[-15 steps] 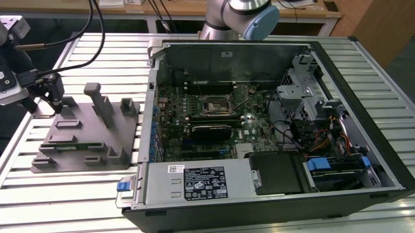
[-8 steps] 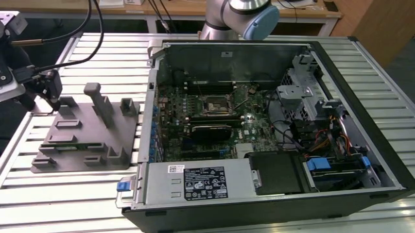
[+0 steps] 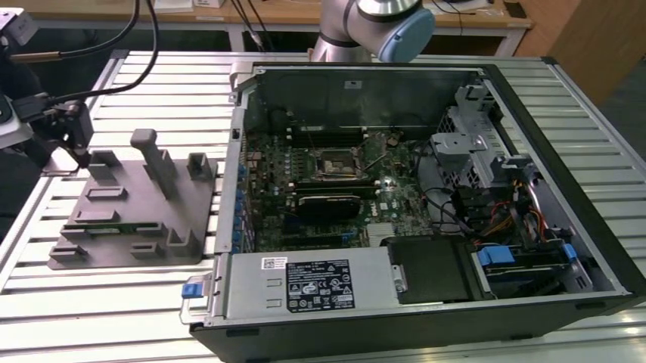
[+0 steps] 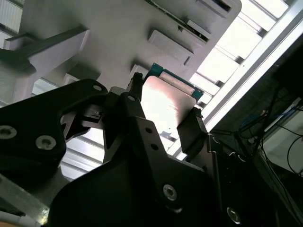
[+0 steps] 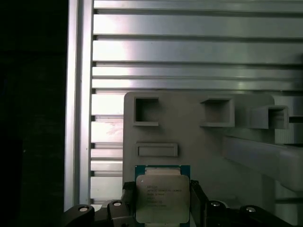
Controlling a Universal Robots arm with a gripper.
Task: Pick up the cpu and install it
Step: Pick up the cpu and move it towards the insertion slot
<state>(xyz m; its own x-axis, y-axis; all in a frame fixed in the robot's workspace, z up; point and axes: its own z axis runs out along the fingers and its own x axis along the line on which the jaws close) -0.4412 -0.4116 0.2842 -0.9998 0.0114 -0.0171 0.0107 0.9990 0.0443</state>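
My fingers (image 4: 137, 118) matt black; cpu (image 5: 162, 198) smooth silver metal, soft sheen; tray (image 5: 203, 137) matt grey plastic; table (image 5: 189, 47) ribbed bright metal.

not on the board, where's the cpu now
In both wrist views the cpu sits at the gripper, over the grey fixture tray on the exterior view's left.

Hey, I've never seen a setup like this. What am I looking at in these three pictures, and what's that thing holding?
It is a robot arm working over a slatted metal table. The exterior view looks at the whole scene: an open computer case and, to that view's left, a grey fixture tray. Both wrist views come from cameras riding on the arm. In them the claw grips the cpu, a flat silver square chip, by two opposite edges, at the tray.
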